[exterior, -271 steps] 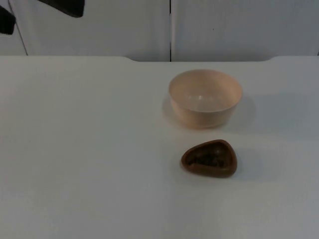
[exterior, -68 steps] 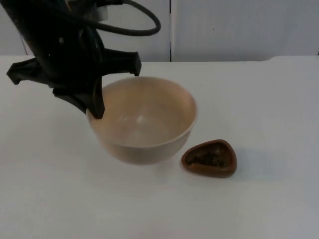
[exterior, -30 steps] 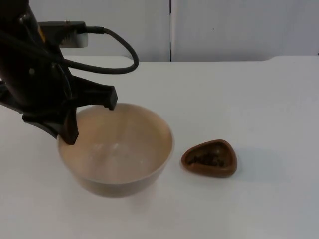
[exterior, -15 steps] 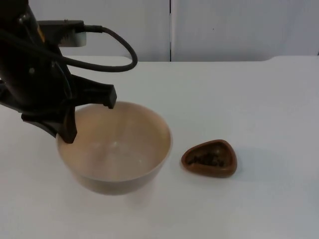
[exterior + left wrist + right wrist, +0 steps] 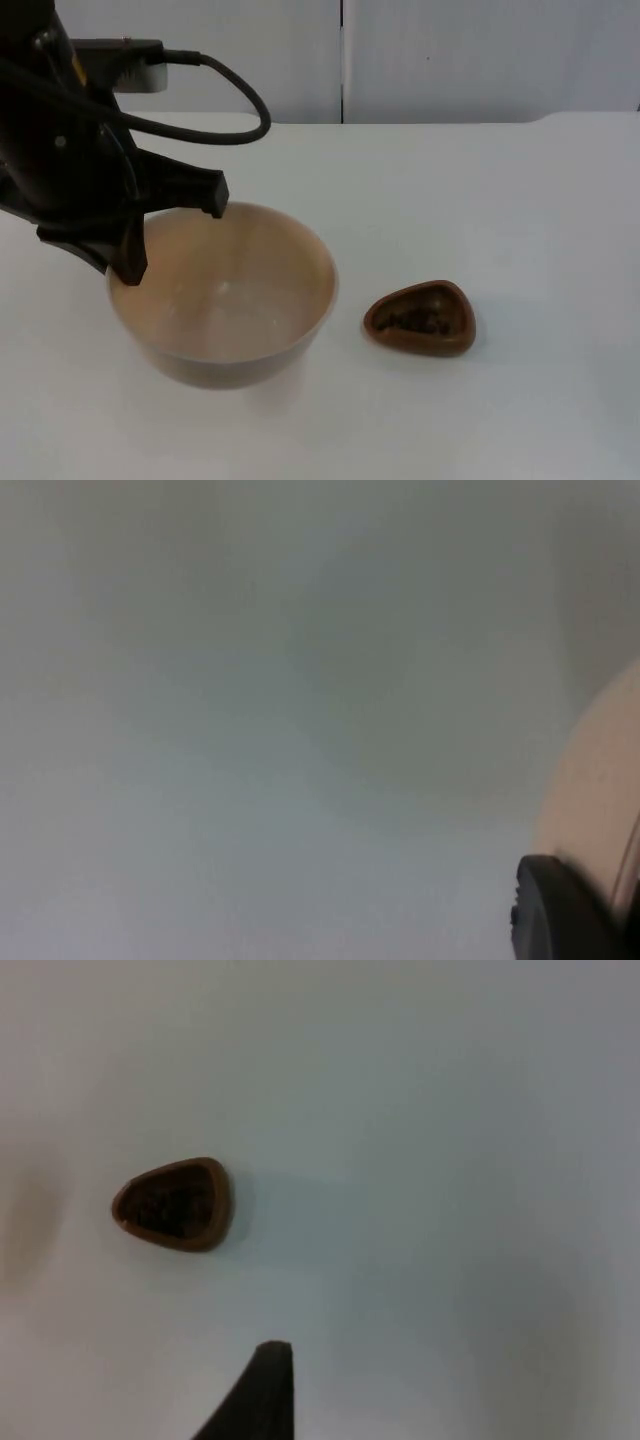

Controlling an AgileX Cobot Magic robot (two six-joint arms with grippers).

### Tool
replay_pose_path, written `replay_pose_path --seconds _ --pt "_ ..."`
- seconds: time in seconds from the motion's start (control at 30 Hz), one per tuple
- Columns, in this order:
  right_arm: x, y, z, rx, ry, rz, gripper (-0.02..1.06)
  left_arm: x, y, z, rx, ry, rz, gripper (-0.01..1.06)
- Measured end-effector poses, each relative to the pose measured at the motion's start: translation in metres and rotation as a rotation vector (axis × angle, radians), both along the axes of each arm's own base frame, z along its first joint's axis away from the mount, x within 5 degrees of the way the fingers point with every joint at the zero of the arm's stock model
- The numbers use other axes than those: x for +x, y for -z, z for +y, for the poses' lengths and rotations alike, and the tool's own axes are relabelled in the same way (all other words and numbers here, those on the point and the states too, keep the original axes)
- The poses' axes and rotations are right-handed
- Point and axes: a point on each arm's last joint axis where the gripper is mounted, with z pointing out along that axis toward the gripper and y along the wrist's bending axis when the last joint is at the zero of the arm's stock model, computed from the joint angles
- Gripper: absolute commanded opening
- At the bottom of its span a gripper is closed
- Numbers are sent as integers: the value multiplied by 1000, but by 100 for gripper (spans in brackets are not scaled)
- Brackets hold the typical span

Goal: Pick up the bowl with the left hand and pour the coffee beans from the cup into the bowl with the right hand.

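Top view: fixed camera, high, looking down and forward across the white table (image 5: 520,200) to the grey partition wall (image 5: 480,60). Left wrist view: very close, facing bare table beside the beige bowl (image 5: 590,780), which the top view shares (image 5: 225,300). Right wrist view: from well above, facing down at the table; shares the brown cup (image 5: 175,1203) with the top view (image 5: 420,318).

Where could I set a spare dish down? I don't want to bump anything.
The white table lies bare between the brown cup and the grey partition wall, and to the cup's right. It is crowded at the left, where the left pincer grips the beige bowl by its rim.
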Motion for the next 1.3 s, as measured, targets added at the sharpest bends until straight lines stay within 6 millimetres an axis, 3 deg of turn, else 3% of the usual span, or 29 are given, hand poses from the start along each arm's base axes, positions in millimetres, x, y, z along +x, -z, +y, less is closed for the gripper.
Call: replay_pose_path --seconds 0.23,0.27,0.33,0.47,0.63,1.03,1.3 --pt "59 -3 21 7 -82 106 105 1 0 0 -3 0 -6 0" --pt "59 -3 21 7 -82 106 105 1 0 0 -3 0 -6 0" --pt "78 2 38 0 -143 150 105 1 0 0 -4 0 -9 0" --pt "95 10 59 -5 -186 203 105 1 -1 -1 -8 0 -18 0" --pt "125 40 103 -97 -229 315 105 3 -2 -1 -17 -4 -36 0" --pt "166 81 164 -150 -194 393 104 3 -2 -1 -19 -7 -38 0" --pt "175 101 183 -177 -160 412 104 3 -2 -1 -21 -7 -43 0"
